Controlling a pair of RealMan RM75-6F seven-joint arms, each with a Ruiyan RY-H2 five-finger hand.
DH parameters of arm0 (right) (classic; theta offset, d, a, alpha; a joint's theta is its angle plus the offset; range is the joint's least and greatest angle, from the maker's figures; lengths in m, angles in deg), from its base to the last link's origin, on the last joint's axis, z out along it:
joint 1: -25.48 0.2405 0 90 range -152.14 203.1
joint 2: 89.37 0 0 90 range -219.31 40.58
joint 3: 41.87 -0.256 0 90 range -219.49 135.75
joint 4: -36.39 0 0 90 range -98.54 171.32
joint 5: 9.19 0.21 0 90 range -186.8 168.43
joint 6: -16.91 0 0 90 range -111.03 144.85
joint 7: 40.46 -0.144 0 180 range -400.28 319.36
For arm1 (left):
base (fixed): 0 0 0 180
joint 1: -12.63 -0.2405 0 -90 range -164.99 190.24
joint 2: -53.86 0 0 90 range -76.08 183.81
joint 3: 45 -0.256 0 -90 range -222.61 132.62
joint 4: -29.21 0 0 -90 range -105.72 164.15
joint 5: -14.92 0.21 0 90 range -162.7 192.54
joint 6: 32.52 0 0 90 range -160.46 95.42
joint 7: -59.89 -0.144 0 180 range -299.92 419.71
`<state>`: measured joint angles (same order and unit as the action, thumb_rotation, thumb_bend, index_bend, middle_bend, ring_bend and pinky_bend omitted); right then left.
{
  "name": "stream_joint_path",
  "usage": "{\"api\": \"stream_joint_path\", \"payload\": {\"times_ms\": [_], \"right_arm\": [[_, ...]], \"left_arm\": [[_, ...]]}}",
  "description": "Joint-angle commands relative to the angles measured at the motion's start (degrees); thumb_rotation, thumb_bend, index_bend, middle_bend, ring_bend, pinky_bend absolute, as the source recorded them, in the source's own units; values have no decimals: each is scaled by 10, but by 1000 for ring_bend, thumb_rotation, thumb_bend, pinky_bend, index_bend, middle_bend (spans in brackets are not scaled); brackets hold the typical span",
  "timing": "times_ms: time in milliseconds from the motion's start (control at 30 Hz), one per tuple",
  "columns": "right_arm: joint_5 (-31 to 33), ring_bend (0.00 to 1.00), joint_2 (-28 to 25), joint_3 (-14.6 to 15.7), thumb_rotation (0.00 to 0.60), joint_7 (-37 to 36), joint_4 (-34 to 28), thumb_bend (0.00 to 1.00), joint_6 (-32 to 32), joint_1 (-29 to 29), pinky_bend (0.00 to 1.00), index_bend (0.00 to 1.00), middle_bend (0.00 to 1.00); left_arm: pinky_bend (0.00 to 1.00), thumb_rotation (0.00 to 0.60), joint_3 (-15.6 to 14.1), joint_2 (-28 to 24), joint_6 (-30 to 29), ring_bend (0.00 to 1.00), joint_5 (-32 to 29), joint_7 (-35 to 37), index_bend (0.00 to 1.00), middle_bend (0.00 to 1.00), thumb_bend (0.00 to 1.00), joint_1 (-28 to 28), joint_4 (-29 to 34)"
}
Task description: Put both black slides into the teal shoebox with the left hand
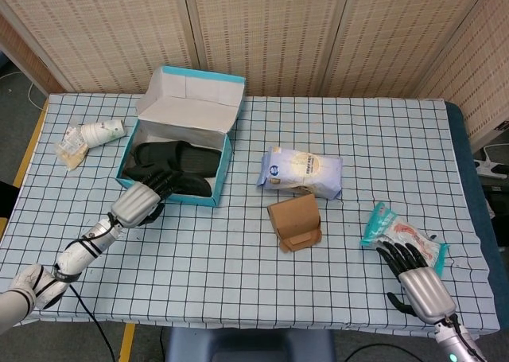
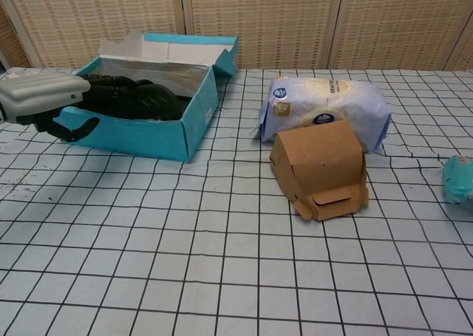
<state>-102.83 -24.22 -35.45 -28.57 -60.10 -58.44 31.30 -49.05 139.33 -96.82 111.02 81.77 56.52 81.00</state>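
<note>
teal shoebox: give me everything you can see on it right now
The teal shoebox is cardboard-looking, teal outside and pale inside, its hinged lid standing open at the back. It sits upright on the checked tablecloth, far left of centre. Black slides lie inside. The left hand reaches over its near wall, fingers inside on the slides.

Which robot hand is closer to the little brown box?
The right hand, held over the teal packet to the right of the brown box. The left hand is farther, its fingers in the teal shoebox.

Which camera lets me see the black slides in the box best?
The head view: it looks down into the teal shoebox at the black slides. In the chest view the box wall and left hand hide most of them.
</note>
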Motion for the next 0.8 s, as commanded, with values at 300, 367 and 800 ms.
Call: {"api": "stream_joint_path", "payload": {"times_ms": [300, 367, 800], "right_arm": [[-3, 0, -1, 2, 575, -2, -1, 242, -1, 0, 0, 0, 0], [-3, 0, -1, 2, 575, -1, 0, 241, -2, -1, 0, 0, 0], [2, 0, 2, 1, 576, 4, 1, 241, 5, 1, 0, 0, 0]], "left_arm": [[118, 600, 65, 42, -91, 27, -33, -22, 0, 118, 627, -17, -54], [119, 600, 71, 48, -86, 27, -41, -19, 3, 122, 612, -15, -65], [127, 600, 64, 99, 6, 54, -45, -6, 188, 211, 517, 30, -129]]}}
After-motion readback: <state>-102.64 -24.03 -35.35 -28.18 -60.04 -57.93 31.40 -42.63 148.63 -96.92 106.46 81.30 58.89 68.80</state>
